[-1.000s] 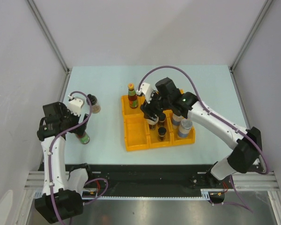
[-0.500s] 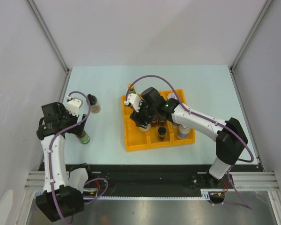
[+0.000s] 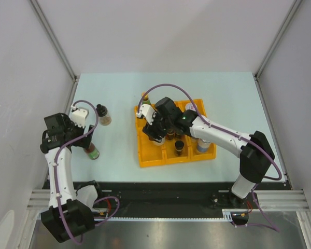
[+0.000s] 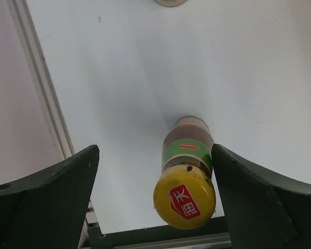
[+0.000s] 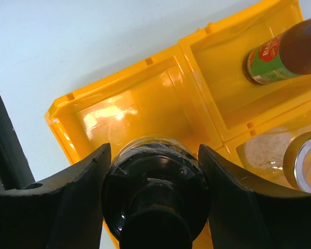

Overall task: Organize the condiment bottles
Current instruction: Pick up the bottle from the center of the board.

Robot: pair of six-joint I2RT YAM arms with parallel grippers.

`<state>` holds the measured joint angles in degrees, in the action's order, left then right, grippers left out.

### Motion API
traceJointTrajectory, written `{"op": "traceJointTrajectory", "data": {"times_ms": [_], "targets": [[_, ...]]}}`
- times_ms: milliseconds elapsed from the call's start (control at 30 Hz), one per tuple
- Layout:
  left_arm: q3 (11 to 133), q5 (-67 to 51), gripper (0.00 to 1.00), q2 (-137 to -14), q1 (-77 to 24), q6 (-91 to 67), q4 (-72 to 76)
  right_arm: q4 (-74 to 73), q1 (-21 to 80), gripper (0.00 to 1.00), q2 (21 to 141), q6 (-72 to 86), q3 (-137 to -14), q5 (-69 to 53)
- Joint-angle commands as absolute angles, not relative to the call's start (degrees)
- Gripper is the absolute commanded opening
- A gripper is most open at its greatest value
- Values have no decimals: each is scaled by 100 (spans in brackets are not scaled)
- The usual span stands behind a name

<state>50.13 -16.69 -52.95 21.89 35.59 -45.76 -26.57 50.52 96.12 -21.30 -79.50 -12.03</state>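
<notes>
A green-labelled, yellow-capped sauce bottle point(image 4: 187, 174) stands on the table between my left gripper's point(image 4: 155, 199) open fingers, close to the right finger point(image 4: 259, 197). It also shows in the top view point(image 3: 94, 152), partly under the left gripper point(image 3: 86, 140). My right gripper point(image 5: 153, 199) is shut on a black-capped jar point(image 5: 154, 207) and holds it over a left compartment of the yellow tray point(image 5: 62, 114). In the top view the right gripper point(image 3: 155, 134) is over the tray's point(image 3: 151, 162) left column. A slim sauce bottle point(image 5: 280, 54) stands in the back-left compartment.
Another black-capped jar point(image 3: 103, 115) stands on the table behind the left gripper. The tray also holds a silver-lidded jar point(image 5: 306, 161), a dark jar point(image 3: 179, 147) and a blue-labelled shaker point(image 3: 203, 143). A metal rail point(image 4: 39, 83) runs along the table's left edge.
My right gripper has moved left from the tray's middle column to its left column with the black-capped jar. The left gripper has barely shifted over the sauce bottle.
</notes>
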Motion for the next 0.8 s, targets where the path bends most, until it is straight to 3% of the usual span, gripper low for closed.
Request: {"op": "traceJointTrajectory", "data": {"times_ms": [0, 100, 300, 533, 767], "targets": [[4869, -2135, 92, -5536, 2390, 3674, -4438, -2171, 5141, 0, 9141, -2109, -8060, -1230], [4825, -2513, 89, -5634, 2513, 3735, -4456, -2162, 5159, 0, 9149, -2074, -8060, -1283], [4685, -2777, 72, -5862, 2558, 3779, -4386, -2092, 5273, 0, 9220, -2048, -8068, -1283], [4702, -2848, 33, -5906, 2566, 3788, -4474, -2039, 5326, 0, 9263, -2004, -8147, -1275], [4729, -2962, 11, -5906, 2566, 3779, -4544, -1600, 5291, 0, 9676, -2048, -8147, -1125]]}}
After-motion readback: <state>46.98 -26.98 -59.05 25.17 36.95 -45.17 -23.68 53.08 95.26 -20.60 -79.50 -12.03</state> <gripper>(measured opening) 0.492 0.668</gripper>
